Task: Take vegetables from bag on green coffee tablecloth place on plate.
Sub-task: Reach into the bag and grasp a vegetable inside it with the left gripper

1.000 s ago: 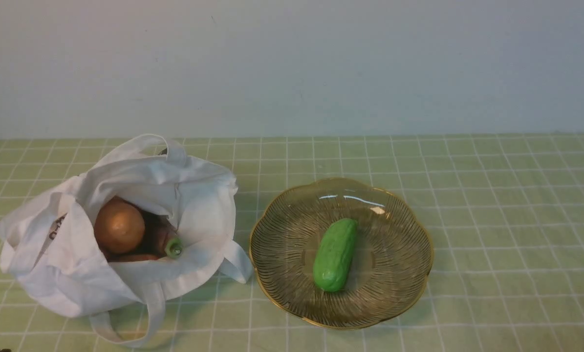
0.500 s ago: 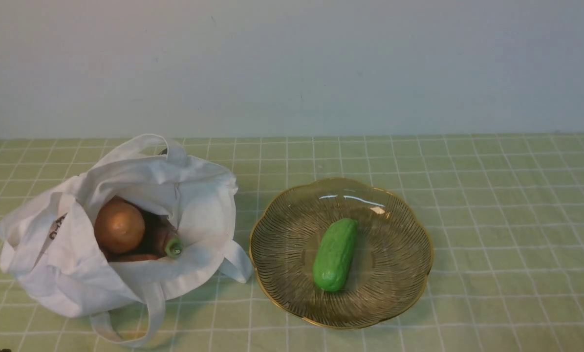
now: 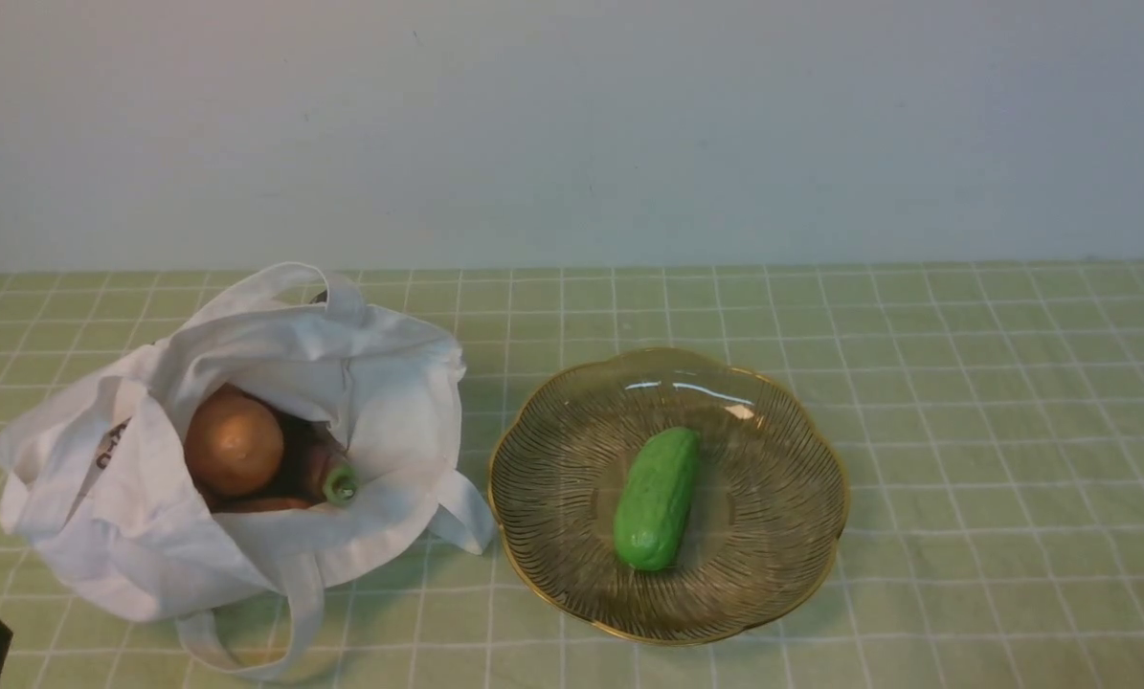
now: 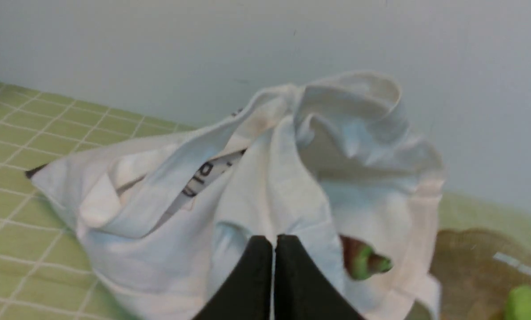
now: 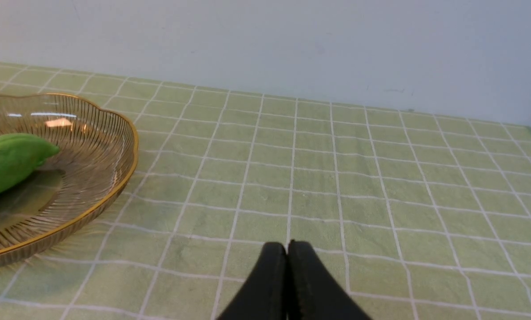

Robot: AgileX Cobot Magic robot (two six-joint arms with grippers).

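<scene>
Left end effector (image 4: 273,242): fingers pressed together, nothing between them. It is close before the bag (image 4: 274,186); I cannot tell whether they touch.

Right end effector (image 5: 287,249): fingers together, empty, over bare green coffee tablecloth (image 5: 318,178), at 3 o'clock of the plate (image 5: 92,146) and apart from it.

Dark lettering (image 4: 198,175) on a folded panel of the bag. Only a few letters show, not readable.

Front view: the bag lies slumped on the bench at 9 o'clock of the plate, mouth gaping toward 3 o'clock, one handle (image 3: 457,517) just beside the plate rim.

In the mouth:
- a round brown vegetable (image 3: 234,445);
- a dark long vegetable (image 3: 340,485) beside it, long axis 10 to 4 o'clock, green stem end at 4 o'clock, toward the plate;
- another brown piece (image 3: 265,504) below, mostly hidden.

On the plate lies a green cucumber-like vegetable (image 3: 658,498), near centre, long axis 1 to 7 o'clock.
</scene>
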